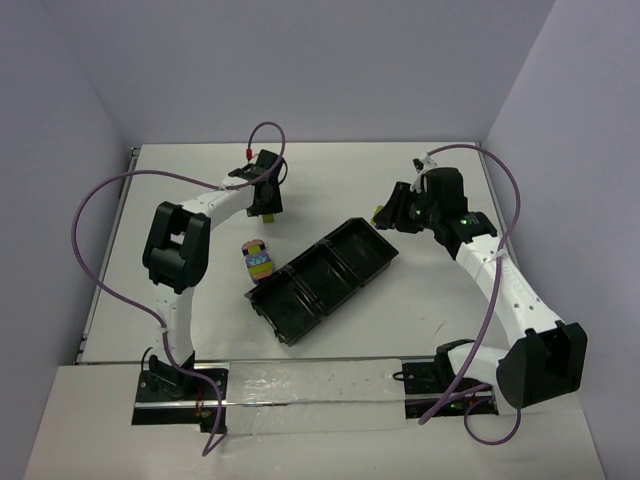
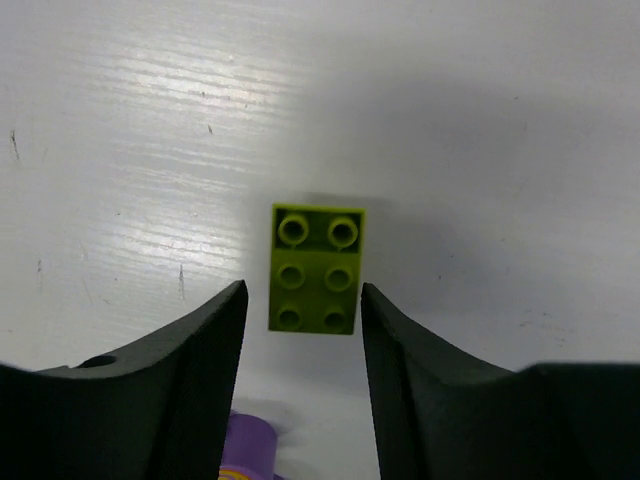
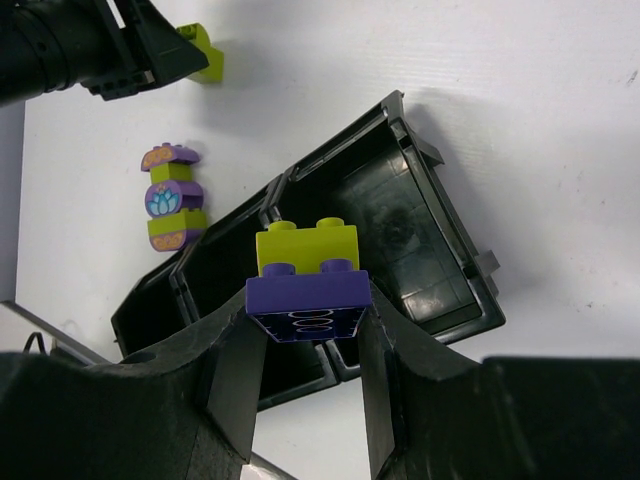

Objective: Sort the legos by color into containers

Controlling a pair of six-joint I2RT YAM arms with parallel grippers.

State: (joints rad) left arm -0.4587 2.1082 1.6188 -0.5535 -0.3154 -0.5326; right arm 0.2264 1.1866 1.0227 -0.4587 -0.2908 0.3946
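On white table [image 1: 430, 300], lilac walls [image 1: 300, 60] — L jaws spread; R jaws pinch purple-green legos [image 3: 305, 275].

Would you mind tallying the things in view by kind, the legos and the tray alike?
Loose yellow-green brick: 1
Stacked lego blocks: 2, the multicoloured stack lying free and the purple-and-green pair in the right gripper
Black tray: 1
Total: 4

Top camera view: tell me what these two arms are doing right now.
The right end effector is shut on a purple-and-green brick pair near the black tray. The left end effector hangs open over a lone yellow-green brick on the table. A multicoloured stack lies beside the tray.
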